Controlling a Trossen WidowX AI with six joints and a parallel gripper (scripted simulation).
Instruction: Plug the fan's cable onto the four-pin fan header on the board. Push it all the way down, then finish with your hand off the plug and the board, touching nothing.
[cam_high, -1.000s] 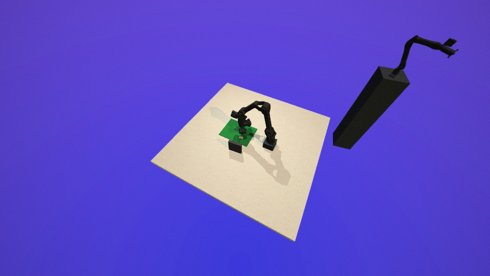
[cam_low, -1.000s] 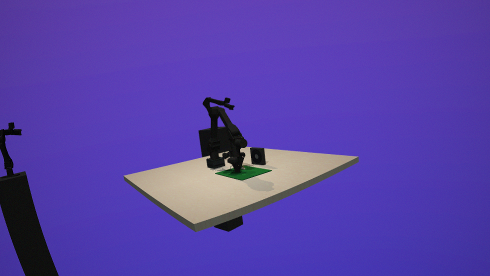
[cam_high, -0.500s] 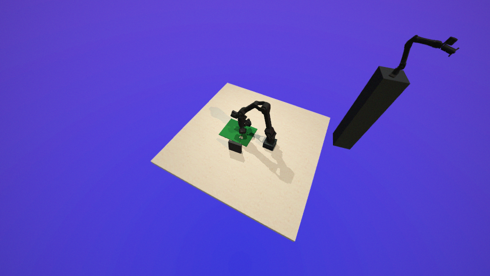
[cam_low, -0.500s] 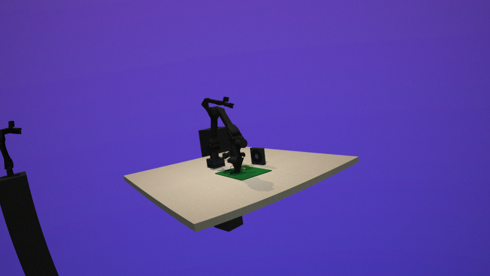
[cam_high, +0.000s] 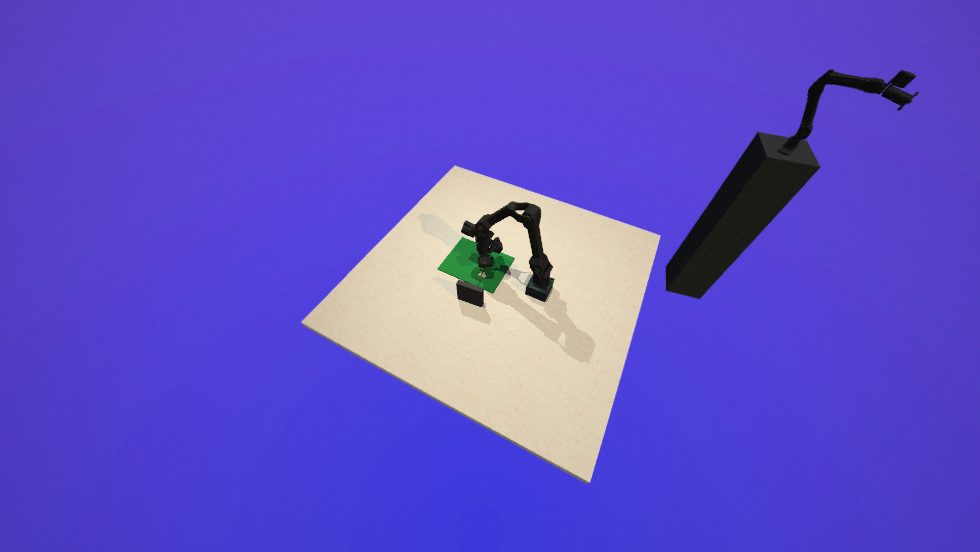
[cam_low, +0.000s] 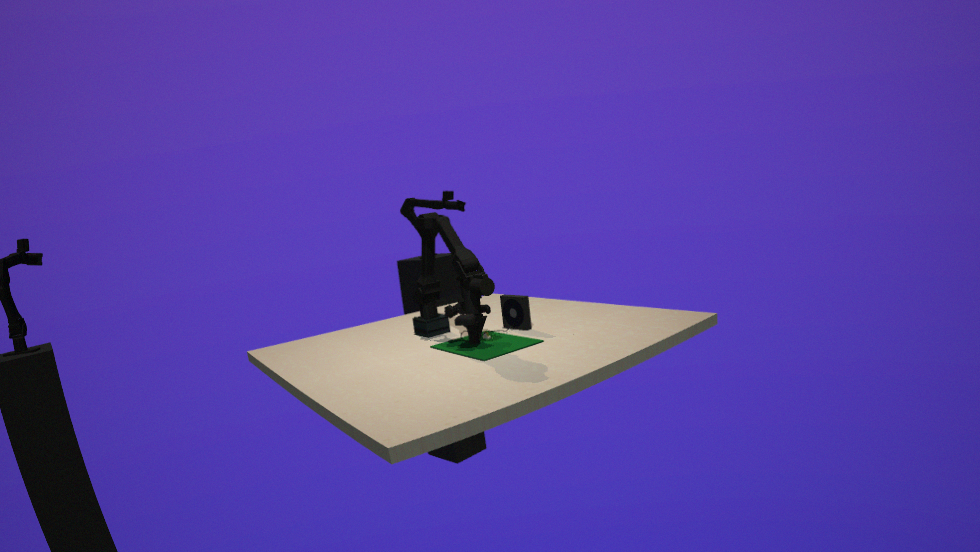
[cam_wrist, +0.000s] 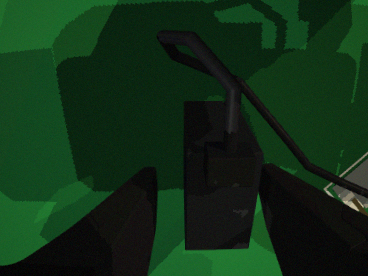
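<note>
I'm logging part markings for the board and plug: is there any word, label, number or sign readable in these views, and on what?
None readable.
Green circuit board: only shading, no print.
Black rectangular plug, between the gripper fingers: no marking.
Black square fan: too small to show any label.

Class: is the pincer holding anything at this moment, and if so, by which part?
Nothing is gripped yet. The pincer straddles the plug, with green board visible between one finger and it.

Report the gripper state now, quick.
Gripper: partly open, fingers straddling the black rectangular fan plug, gap visible on one side, not clamped.
</note>
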